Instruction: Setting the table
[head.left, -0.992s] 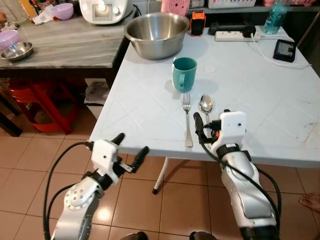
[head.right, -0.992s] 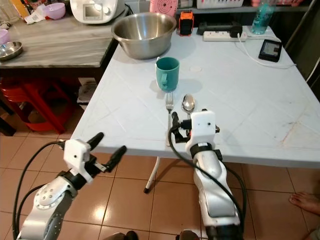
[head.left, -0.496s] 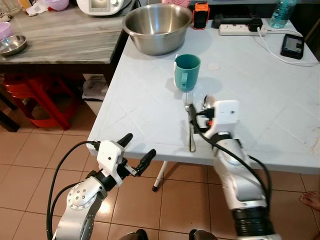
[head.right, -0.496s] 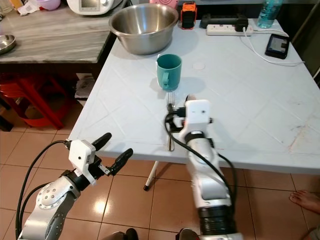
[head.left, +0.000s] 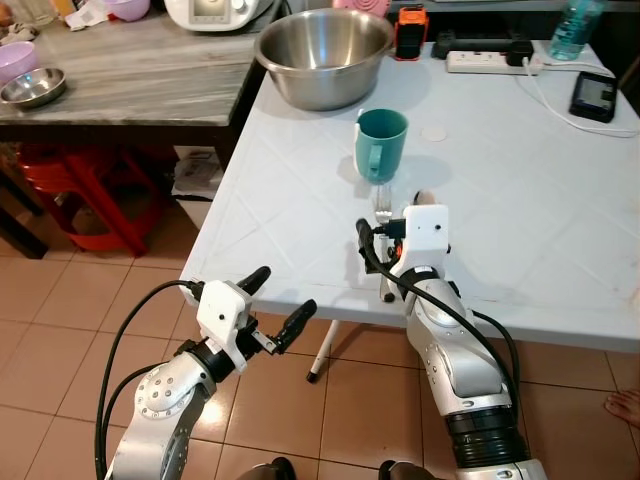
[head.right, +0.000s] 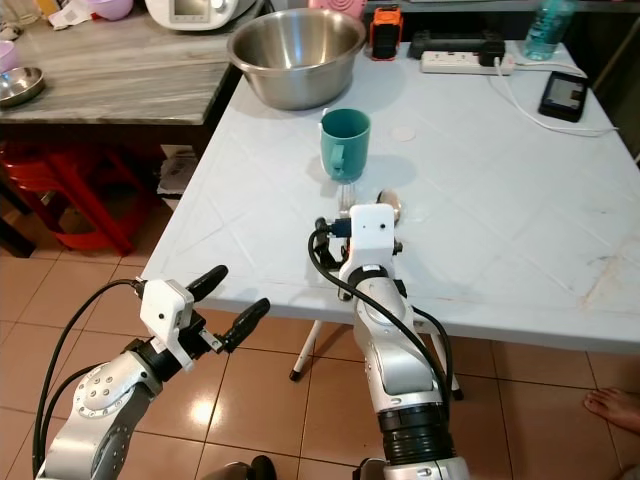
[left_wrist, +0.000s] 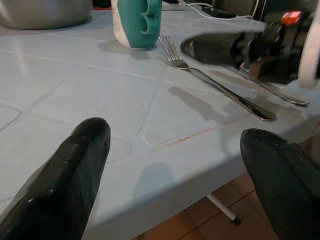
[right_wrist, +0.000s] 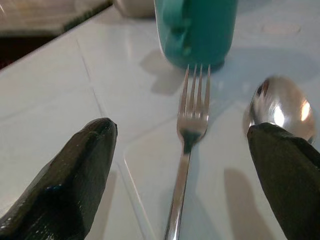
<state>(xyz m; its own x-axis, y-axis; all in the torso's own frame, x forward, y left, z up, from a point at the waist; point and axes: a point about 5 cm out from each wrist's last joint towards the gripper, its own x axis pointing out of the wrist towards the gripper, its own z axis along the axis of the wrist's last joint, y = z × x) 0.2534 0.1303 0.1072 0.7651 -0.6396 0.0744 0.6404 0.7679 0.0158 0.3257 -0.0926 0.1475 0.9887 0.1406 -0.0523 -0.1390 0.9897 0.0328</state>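
On the white table (head.left: 530, 230) a teal mug (head.left: 380, 143) stands upright, its handle facing the near edge. A steel fork (right_wrist: 187, 130) and a spoon (right_wrist: 280, 107) lie side by side just in front of it, handles toward me. My right gripper (right_wrist: 183, 132) is open and low over the fork's handle, one finger (head.left: 364, 243) left of the fork and the other by the spoon. My left gripper (head.left: 285, 290) hangs open before the table's front left edge, holding nothing.
A big steel bowl (head.left: 323, 55) sits behind the mug. A power strip (head.left: 487, 62), a black device (head.left: 595, 96) and a bottle (head.left: 572, 25) are at the far right. A grey-topped counter (head.left: 130, 85) and red stools (head.left: 75, 190) stand to the left. A person's foot (head.left: 625, 408) rests on the floor.
My right gripper has moved forward and left, from the table's edge by the spoon handle to over the fork. The camera shifted a little. The left arm barely moved.
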